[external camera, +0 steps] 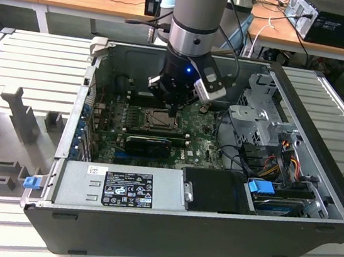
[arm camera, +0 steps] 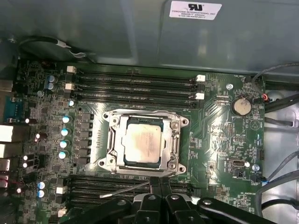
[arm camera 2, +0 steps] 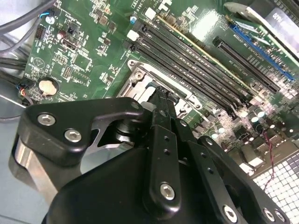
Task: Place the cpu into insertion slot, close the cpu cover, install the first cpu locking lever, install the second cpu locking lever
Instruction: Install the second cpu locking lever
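Observation:
In the first wrist view the cpu [arm camera: 142, 142] lies flat in the insertion slot [arm camera: 108, 161], its pale metal top showing through the window of the cpu cover [arm camera: 175, 140], which lies down over it. A thin silver locking lever [arm camera: 122, 190] slants over the memory slots beside the socket's edge up to my fingertips. My gripper [arm camera: 156, 183] is shut, its tips pressed together right at that edge of the socket. The second wrist view has the shut gripper [arm camera 2: 162, 92] touching the socket rim [arm camera 2: 140, 77]. In the exterior view the gripper [external camera: 173, 111] hangs over the socket [external camera: 159, 119].
Long black memory slots [arm camera: 135, 84] flank the socket on both sides. A black graphics card [external camera: 149, 143] lies close by, a power supply [external camera: 120, 188] sits at the case's front, and cables and a drive cage [external camera: 262, 115] fill the exterior view's right.

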`<state>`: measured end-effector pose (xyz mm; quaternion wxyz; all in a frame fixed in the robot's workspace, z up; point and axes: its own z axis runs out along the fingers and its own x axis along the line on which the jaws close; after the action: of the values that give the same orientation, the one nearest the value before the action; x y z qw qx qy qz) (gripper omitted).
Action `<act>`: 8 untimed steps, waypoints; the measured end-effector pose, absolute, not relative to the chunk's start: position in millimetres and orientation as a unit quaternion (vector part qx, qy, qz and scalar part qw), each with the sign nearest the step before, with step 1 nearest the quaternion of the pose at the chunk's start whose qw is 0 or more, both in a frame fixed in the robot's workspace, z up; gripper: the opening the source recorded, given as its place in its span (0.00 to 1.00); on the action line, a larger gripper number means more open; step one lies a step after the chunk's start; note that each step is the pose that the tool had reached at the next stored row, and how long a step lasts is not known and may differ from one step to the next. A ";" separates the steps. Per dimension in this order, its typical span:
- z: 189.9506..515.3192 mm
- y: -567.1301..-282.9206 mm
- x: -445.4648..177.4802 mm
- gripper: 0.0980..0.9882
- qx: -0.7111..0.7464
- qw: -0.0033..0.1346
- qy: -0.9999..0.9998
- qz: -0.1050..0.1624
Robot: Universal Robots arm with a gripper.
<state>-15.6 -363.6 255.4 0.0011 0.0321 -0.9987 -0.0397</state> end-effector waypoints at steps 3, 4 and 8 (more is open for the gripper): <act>255.4 -365.5 -15.6 0.01 0.032 0.000 -0.998 -0.062; 255.4 -365.8 -15.6 0.01 0.032 0.000 -0.997 -0.074; 255.4 -367.5 -15.6 0.01 0.032 -0.001 -0.993 -0.116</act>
<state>-15.6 -367.5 255.4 -0.0013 0.0321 -0.9927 -0.1159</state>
